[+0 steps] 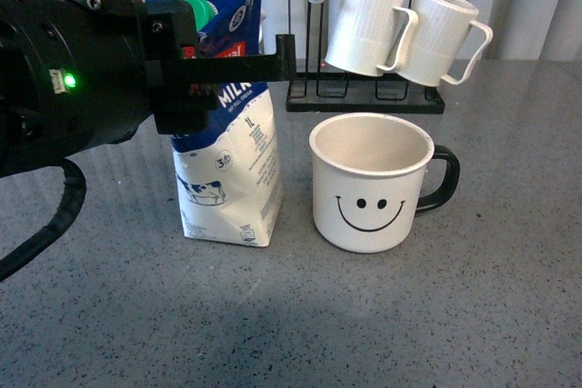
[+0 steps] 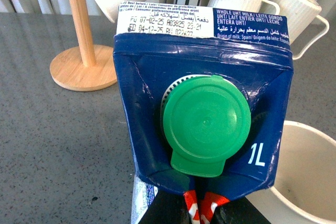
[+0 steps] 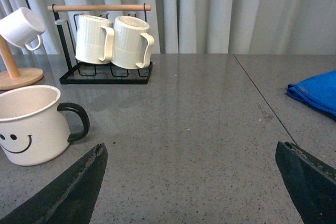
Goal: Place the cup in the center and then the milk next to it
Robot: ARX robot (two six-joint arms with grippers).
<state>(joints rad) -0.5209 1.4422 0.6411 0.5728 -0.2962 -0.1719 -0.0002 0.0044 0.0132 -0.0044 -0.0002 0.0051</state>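
Milk carton point(image 1: 227, 165): dark blue top, white lower half with blue lettering, green cap, red logo, small black-and-white cow. Mug point(image 1: 368, 184): white, black smiley face, black handle, thin dark rim. Two ribbed mugs point(image 1: 364, 29), far right: plain white, vertical ribs. Rack point(image 1: 364, 102): black wire, light wood bar. Counter point(image 1: 436, 315): grey, fine speckle. Left end effector point(image 2: 203, 212): black; green light on its arm. Small cup point(image 3: 21, 27): white. Stand point(image 3: 16, 77): light wood. Cloth point(image 3: 315, 93), right: bright blue. Curtain point(image 3: 210, 9): pale grey.

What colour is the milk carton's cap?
The milk has a green cap; clearest in left wrist view.
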